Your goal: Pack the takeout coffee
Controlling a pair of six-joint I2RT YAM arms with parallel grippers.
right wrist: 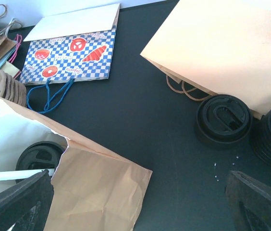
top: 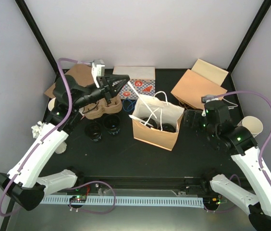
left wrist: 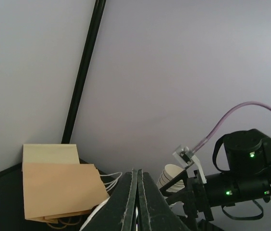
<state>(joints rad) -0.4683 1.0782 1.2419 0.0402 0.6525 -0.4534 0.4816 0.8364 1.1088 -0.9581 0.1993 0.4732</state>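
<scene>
- Top view: left gripper (top: 126, 78) pinched shut on a thin white strip, raised behind and left of the paper bag (top: 157, 132). Two lidded coffee cups (top: 111, 122) left of the bag, just beside each other, with more black lids down inside it. Likely trouble: white handles (top: 150, 108) flopped across the bag's mouth, apt to snag a cup going in. Light bag too, apt to slide or tip under a nudge. Matt black tabletop (top: 126, 154), pale grey walls (top: 150, 29).
- Left wrist view: fingers closed flat together, aimed high, no coffee in sight. Flat bag (left wrist: 58, 187) and cream cup stack (left wrist: 171, 175) low in frame, off to the right of the paper bag. Black corner post (left wrist: 82, 72) against the bare wall.
- Right wrist view: right gripper (right wrist: 140, 197) spread wide, empty, hovering just right of the paper bag. Single lidded cup (right wrist: 222, 120) further right, hard by a neighbour and the flat bag's edge. Risk of knocking either with jaws this wide, or of popping the lid by squeezing it. Cannot tell whether the paper bag's rim is torn or folded. White specks on the black surface.
</scene>
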